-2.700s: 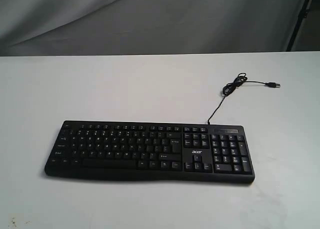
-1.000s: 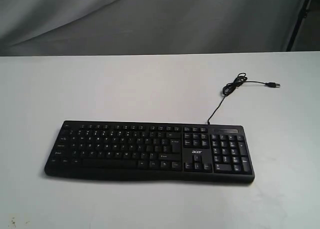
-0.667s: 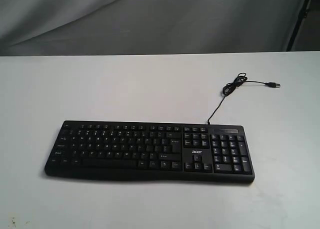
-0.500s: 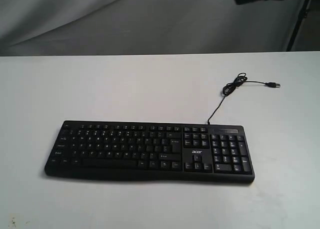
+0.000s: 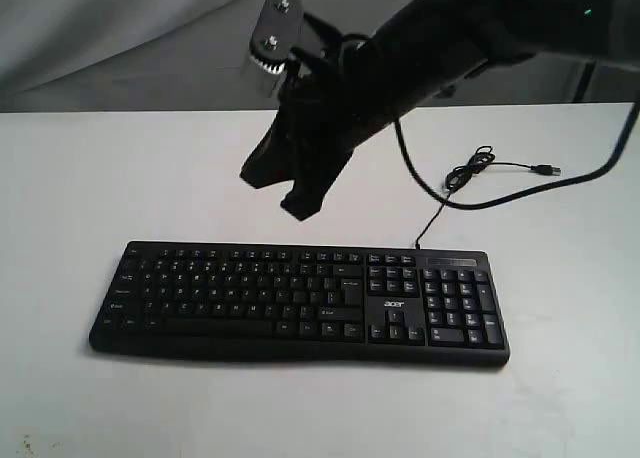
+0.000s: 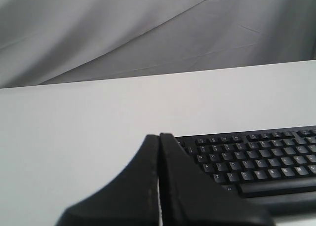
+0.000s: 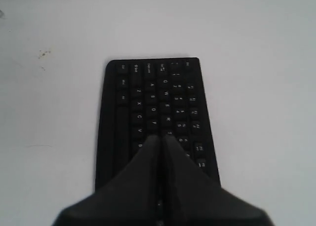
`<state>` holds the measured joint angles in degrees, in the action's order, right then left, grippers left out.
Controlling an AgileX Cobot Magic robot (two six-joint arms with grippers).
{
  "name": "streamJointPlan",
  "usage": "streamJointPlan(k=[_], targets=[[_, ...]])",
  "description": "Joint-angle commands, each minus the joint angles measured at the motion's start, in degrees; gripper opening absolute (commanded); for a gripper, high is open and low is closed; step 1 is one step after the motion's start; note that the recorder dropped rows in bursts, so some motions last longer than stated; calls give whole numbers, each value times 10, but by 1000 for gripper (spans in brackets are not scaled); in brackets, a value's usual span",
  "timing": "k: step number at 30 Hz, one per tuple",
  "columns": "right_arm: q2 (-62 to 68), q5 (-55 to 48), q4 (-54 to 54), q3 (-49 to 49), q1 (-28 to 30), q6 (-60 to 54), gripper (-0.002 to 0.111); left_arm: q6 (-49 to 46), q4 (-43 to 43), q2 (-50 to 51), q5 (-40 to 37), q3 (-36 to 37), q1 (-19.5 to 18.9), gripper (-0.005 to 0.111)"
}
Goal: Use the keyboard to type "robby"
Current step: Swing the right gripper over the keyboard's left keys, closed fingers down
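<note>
The black keyboard point(image 5: 250, 296) lies flat near the front of the white table point(image 5: 120, 178), its "acer" logo to the right of the letter keys. My right gripper point(image 5: 297, 208) reaches across from the upper right and hangs above the table just behind the keyboard's top row, fingers shut with nothing between them. In the right wrist view its tips point(image 7: 160, 136) sit over the letter keys point(image 7: 153, 102). My left gripper point(image 6: 159, 135) is shut and empty, with the keyboard's point(image 6: 256, 157) left end beside it. The exterior view does not show the left gripper.
The keyboard's thin black cable point(image 5: 445, 193) runs back from its rear edge, coils, and ends in a USB plug point(image 5: 545, 168) on the table at the right. The right arm's own cable point(image 5: 590, 173) hangs over that area. A grey cloth backdrop point(image 5: 120, 38) stands behind the table.
The right arm has swung in from the top right and now hangs over the table behind the keyboard. The keyboard and its cable have not moved.
</note>
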<state>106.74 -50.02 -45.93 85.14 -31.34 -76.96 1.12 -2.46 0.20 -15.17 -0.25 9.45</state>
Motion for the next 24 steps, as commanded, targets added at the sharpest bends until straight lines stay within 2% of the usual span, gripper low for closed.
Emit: streamJointPlan(k=[1, 6, 24], targets=[[37, 8, -88, 3, -13, -96, 0, 2, -3, -2, 3, 2, 4, 0], [61, 50, -78, 3, -42, -106, 0, 2, -3, -2, 3, 2, 4, 0], [118, 141, -123, 3, -64, -116, 0, 2, -3, -2, 3, 2, 4, 0]])
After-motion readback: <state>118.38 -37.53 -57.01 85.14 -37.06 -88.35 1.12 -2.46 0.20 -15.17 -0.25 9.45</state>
